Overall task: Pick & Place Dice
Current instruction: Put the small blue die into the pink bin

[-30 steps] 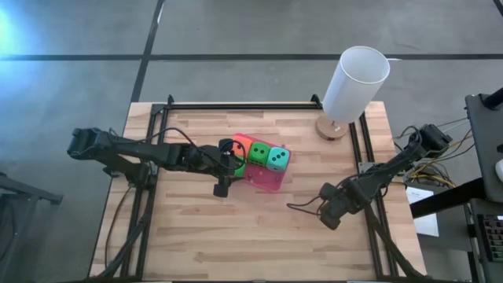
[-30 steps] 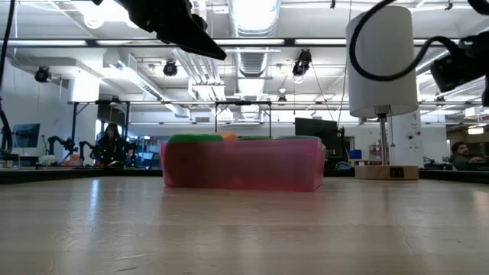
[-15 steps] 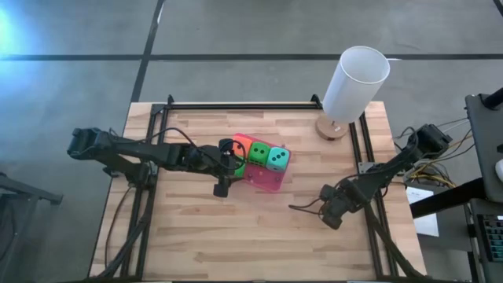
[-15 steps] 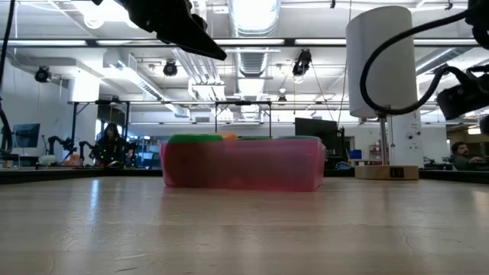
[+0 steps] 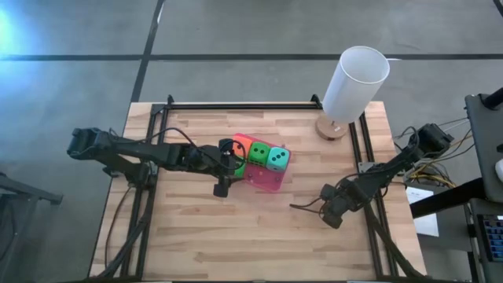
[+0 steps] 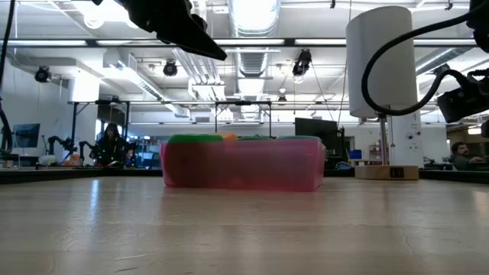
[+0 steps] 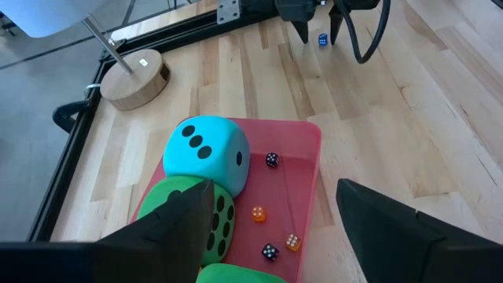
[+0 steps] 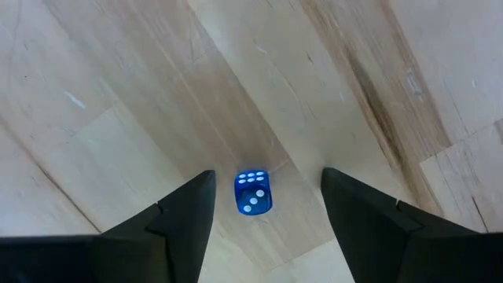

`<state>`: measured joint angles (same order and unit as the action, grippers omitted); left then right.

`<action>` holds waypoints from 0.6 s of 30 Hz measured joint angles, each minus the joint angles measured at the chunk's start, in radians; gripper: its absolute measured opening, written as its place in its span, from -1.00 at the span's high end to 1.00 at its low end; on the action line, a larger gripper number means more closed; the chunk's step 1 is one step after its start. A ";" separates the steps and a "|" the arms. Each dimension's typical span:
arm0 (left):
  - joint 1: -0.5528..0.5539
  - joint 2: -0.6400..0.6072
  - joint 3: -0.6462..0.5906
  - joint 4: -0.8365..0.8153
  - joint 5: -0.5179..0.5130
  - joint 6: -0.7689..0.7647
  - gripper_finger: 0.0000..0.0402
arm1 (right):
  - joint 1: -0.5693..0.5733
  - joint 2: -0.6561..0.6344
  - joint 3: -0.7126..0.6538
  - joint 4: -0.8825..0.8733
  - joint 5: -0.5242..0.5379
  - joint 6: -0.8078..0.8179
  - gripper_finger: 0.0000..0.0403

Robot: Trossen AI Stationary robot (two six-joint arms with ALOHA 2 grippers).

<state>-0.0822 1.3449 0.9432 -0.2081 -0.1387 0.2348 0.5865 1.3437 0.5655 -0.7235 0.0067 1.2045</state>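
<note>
A pink tray (image 5: 266, 179) stands mid-table. On it sit an orange cube (image 5: 242, 145), a green cube (image 5: 258, 153) and a teal cube (image 5: 277, 159). The left wrist view shows the teal cube (image 7: 206, 153) and two green cubes (image 7: 196, 224), (image 7: 236, 275). Several tiny dice (image 7: 258, 213) lie on the tray's floor. My left gripper (image 7: 275, 236) is open and empty above the tray's left end (image 5: 229, 169). My right gripper (image 8: 263, 212) is open and points down at the table, right of the tray (image 5: 328, 220). Its fingers stand on either side of a tiny blue die (image 8: 253, 192) without touching it.
A tall white cylinder (image 5: 355, 82) on a round wooden base (image 5: 332, 128) stands at the far right. Black rails (image 5: 236, 106) run along the table's far and side edges. Bare wood lies between the tray and the near edge (image 5: 251, 244).
My right gripper has gone down toward the table. The left arm, the tray and the cubes have kept still.
</note>
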 joint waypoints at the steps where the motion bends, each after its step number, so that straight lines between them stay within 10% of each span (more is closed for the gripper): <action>1: 0.000 0.000 0.000 0.000 0.000 0.000 -0.35 | 0.000 0.000 0.000 0.000 0.000 0.000 -0.14; 18: 0.000 0.000 0.000 -0.001 0.000 0.000 -0.18 | 0.000 0.002 -0.003 -0.011 -0.001 0.056 0.38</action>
<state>-0.0825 1.3449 0.9431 -0.2090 -0.1387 0.2348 0.5861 1.3457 0.5625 -0.7342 0.0056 1.2607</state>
